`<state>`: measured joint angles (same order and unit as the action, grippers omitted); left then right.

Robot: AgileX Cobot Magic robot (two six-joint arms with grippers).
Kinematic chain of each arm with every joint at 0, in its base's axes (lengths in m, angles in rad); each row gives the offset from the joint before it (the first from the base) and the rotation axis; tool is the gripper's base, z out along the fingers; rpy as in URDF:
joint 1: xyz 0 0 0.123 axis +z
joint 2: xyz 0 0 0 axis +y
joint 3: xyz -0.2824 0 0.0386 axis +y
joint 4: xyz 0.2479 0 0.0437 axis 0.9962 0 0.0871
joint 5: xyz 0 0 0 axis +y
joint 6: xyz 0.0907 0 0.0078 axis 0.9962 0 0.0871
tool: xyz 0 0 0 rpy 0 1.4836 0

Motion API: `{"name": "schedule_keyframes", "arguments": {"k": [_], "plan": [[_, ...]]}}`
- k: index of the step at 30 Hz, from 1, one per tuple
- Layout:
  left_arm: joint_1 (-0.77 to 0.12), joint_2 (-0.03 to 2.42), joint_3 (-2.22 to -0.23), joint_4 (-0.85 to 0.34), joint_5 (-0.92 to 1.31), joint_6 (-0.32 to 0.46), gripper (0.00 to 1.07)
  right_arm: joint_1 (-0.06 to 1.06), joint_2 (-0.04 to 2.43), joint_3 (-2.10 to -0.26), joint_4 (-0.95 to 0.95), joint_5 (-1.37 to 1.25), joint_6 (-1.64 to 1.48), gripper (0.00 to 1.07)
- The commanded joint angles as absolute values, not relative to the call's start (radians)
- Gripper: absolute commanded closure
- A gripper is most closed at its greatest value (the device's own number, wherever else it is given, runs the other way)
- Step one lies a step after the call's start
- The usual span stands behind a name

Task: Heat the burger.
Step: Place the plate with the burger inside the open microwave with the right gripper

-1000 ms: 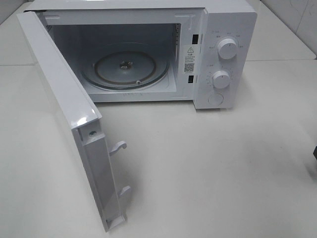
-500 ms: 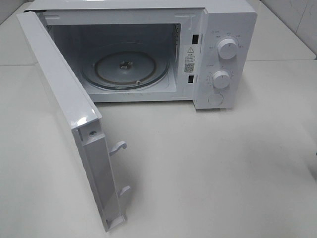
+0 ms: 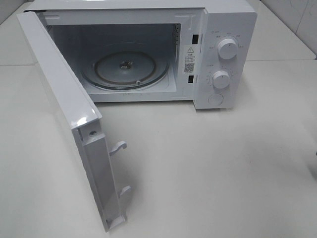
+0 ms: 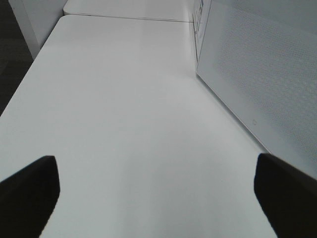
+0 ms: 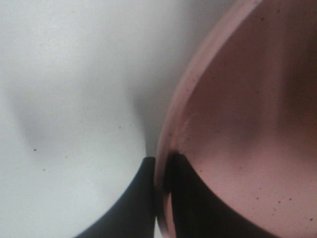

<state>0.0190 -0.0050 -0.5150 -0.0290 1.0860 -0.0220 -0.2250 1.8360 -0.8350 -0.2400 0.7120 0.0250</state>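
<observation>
The burger is out of view in every frame. In the right wrist view my right gripper [image 5: 161,171] is shut on the rim of a wide pink plate [image 5: 247,124], with one dark finger [image 5: 129,208] outside the rim and the other inside it. The plate's inside shows bare as far as it can be seen. My left gripper [image 4: 158,198] is open above the white table [image 4: 124,99], nothing between its fingers [image 4: 29,193]. Neither gripper shows in the high view.
A white microwave [image 3: 223,29] stands at the back of the table, its door [image 3: 64,99] swung wide open to the left. The glass turntable [image 3: 125,68] inside is bare. Two knobs [image 3: 227,48] sit on its right panel. The door's outer face [image 4: 257,74] is close beside my left gripper.
A dark bit of the right arm at the high view's right edge has slipped out of frame. The microwave and its door have not moved.
</observation>
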Motion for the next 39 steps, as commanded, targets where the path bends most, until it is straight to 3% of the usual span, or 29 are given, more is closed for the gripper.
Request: {"name": "schedule_keyframes", "arguments": {"k": [1,20,39], "plan": [[0.020,-0.022,-0.515,-0.028,1.071,-0.020,0.04,-0.210,1.842,-0.825,-0.227,0.724,0.042,1.07],[0.020,-0.022,-0.515,-0.028,1.071,-0.020,0.04,0.039,1.600,-0.692,-0.368,0.799,0.241,1.07],[0.020,-0.022,-0.515,-0.028,1.071,-0.020,0.04,0.476,1.382,-0.591,-0.570,0.948,0.295,1.07]]}}
